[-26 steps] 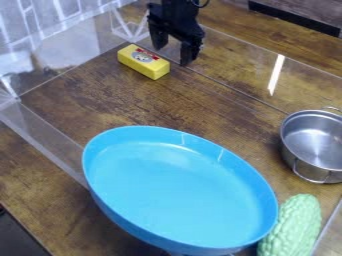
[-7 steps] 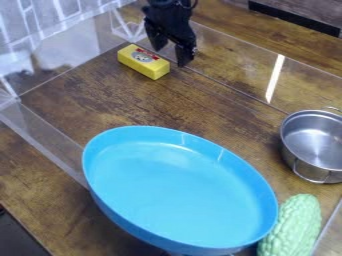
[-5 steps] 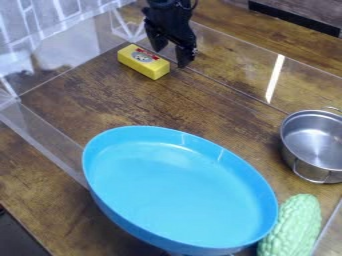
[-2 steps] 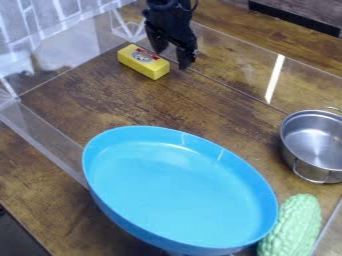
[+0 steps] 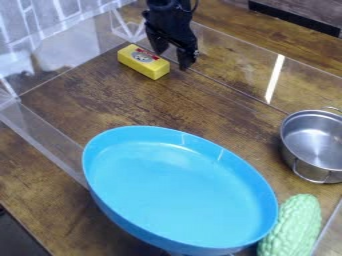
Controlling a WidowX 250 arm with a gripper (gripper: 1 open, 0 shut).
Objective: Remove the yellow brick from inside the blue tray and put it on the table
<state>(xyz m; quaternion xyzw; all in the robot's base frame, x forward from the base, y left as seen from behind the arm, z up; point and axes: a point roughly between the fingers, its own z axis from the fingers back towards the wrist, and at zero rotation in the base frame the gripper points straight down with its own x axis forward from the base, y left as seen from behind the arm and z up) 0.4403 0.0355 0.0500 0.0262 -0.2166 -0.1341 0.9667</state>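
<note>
On the brown table (image 5: 120, 125), 1 yellow brick (image 5: 143, 62) near the open claw (image 5: 174, 50).

Black robot hand, in view at twelve o'clock
The hand (image 5: 171, 48) is dark, nearly black, with two slim, jagged-edged fingers (image 5: 185, 52) and small paler glints; finer markings are too small to tell.

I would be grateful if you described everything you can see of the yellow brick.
The yellow brick is a small, bright rectangular block with a dark and reddish mark on top, seemingly smooth. It lies flat and slanted on the brown table, outside the blue tray, near the picture's upper left. The dark claw is right by its far end; whether they touch, I cannot tell.
</note>
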